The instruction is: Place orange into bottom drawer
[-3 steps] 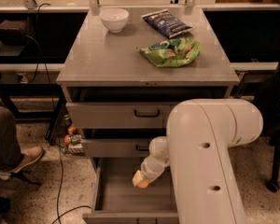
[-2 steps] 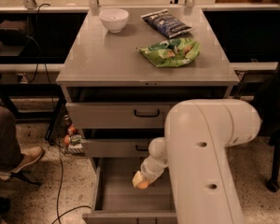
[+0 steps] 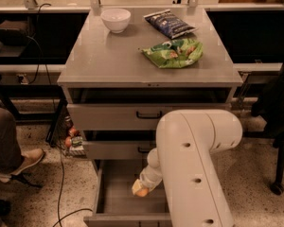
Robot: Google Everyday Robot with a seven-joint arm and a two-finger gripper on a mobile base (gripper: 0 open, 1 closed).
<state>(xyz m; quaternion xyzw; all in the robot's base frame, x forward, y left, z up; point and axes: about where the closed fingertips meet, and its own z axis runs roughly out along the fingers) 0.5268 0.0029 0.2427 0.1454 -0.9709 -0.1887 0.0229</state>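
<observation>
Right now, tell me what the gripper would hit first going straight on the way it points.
The gripper, holding the orange, points down into the open bottom drawer. It would probably meet the drawer's bare floor first, though depth is unclear.

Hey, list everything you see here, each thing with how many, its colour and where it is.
bowl: one, white, cabinet top, back left
dark bag: one, dark blue, cabinet top, back right
green bag: one, green, cabinet top, right
cabinet: one, grey, centre
shallow drawers: two, grey, above the bottom drawer
bottom drawer: one, grey, pulled open
orange: one, orange, at the gripper, over the bottom drawer
shoe: one, tan, floor, left
arm: one, white, front right
gripper: one, white, over the bottom drawer
</observation>
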